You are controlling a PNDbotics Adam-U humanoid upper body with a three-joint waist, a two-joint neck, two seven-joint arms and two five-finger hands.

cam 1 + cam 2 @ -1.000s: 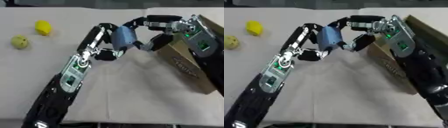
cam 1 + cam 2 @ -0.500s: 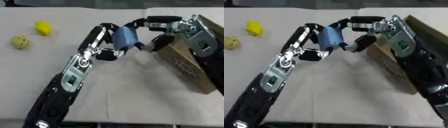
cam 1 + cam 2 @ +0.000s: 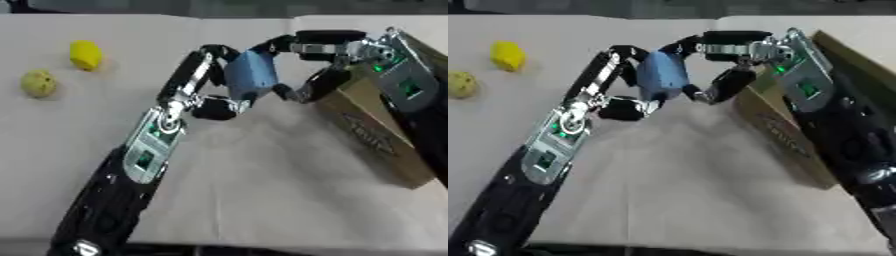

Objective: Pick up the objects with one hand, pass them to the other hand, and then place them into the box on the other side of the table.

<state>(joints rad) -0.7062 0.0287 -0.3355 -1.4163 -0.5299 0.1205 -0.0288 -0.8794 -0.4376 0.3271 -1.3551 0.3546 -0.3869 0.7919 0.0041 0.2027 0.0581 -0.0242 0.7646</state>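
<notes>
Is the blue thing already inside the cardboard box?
No, the blue object is up in the air between the left hand and right hand, beside the cardboard box, not in it.

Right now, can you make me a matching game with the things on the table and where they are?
Things:
1. blue object
2. cardboard box
3. bright yellow object
4. pale yellow-green ball

Places:
A. at the right side of the table
B. farthest left, nearer than its yellow neighbour
C. held up between the left hand and the right hand
D. far left, toward the back

Pairs: 1-C, 2-A, 3-D, 4-B
</notes>
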